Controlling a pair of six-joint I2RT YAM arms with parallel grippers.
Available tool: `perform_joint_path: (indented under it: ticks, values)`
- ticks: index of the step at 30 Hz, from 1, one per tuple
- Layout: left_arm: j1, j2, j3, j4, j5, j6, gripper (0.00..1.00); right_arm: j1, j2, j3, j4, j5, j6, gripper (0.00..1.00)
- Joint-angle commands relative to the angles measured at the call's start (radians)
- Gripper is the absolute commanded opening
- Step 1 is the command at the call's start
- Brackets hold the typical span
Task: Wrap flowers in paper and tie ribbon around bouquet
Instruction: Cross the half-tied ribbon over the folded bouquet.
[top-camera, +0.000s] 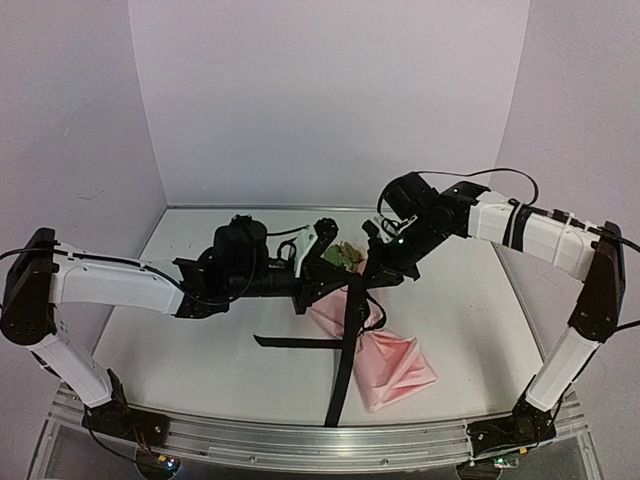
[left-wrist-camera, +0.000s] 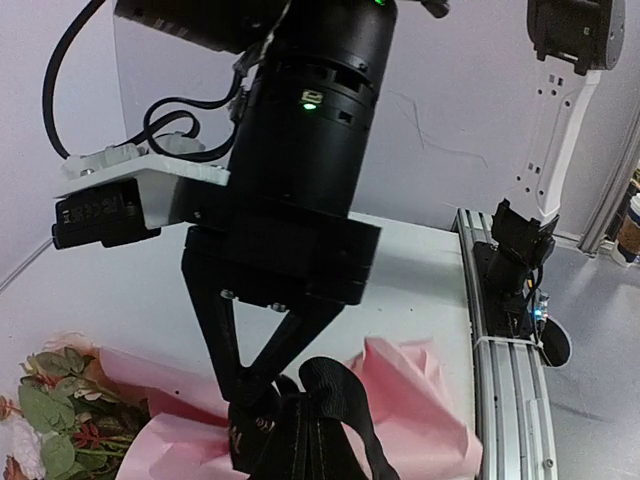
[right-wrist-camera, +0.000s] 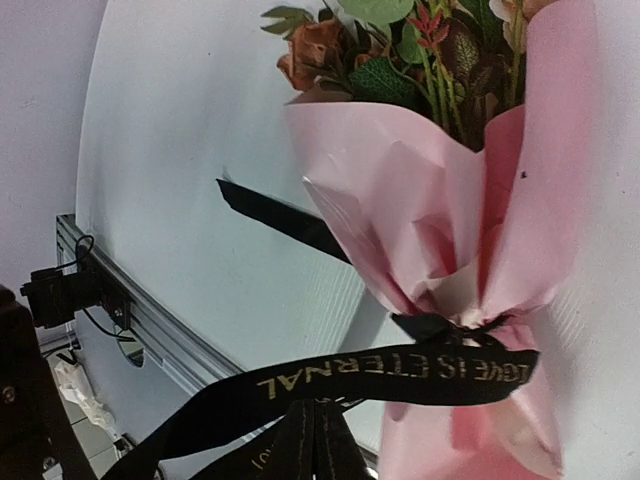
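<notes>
The pink-paper bouquet (top-camera: 400, 365) lies mid-frame on the white counter (top-camera: 200, 330), its blooms pointing toward the top. The black ribbon (top-camera: 345, 360) cinches its waist, with the left claw (left-wrist-camera: 255, 415) and the right claw (right-wrist-camera: 315, 435) each pinched fully closed on it.

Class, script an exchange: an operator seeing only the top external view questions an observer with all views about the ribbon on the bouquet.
Operator: Is the ribbon actually around the paper?
Observer: Yes. The right wrist view shows it cinched tight round the paper's pinched neck, below the flowers.
Operator: Which arm holds it?
Observer: The right gripper; in its own view, its fingers are shut on the strand lettered "LOVE IS ETERNAL".
</notes>
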Motion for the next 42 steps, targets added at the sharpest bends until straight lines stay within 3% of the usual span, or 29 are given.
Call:
perform_joint_path:
  ticks: [1,6,11,18,22,28,31,33,39,42]
  values:
    - [0.072,-0.046,-0.071,0.091,-0.094,-0.152,0.00,-0.004,0.037,0.093,-0.069,-0.084,0.035,0.00]
    - [0.277,-0.142,-0.244,0.186,-0.042,-0.378,0.00,0.058,0.091,0.164,-0.059,-0.070,0.067,0.00]
    - [0.436,-0.206,-0.302,0.173,0.088,-0.480,0.00,0.094,0.251,0.354,-0.067,-0.118,0.115,0.00]
    - [0.468,-0.207,-0.246,0.058,0.258,-0.443,0.00,0.030,0.414,0.488,-0.084,-0.179,0.051,0.00]
    - [0.467,-0.169,-0.192,0.051,0.465,-0.453,0.00,-0.011,0.436,0.443,-0.051,-0.181,-0.011,0.00]
    - [0.415,-0.136,-0.044,-0.001,0.744,-0.417,0.02,-0.051,0.495,0.402,0.020,-0.171,0.024,0.00]
    - [0.330,-0.073,0.112,-0.193,0.722,-0.292,0.02,-0.051,0.537,0.418,0.024,-0.167,0.033,0.00]
    - [0.286,-0.004,0.213,-0.242,0.689,-0.296,0.02,-0.051,0.555,0.415,0.032,-0.161,0.036,0.00]
    - [0.260,0.189,0.392,-0.041,0.530,-0.676,0.00,-0.052,0.597,0.407,0.046,-0.153,0.053,0.00]
    - [0.262,0.251,0.433,-0.023,0.367,-0.897,0.00,-0.052,0.614,0.404,0.052,-0.152,0.060,0.00]
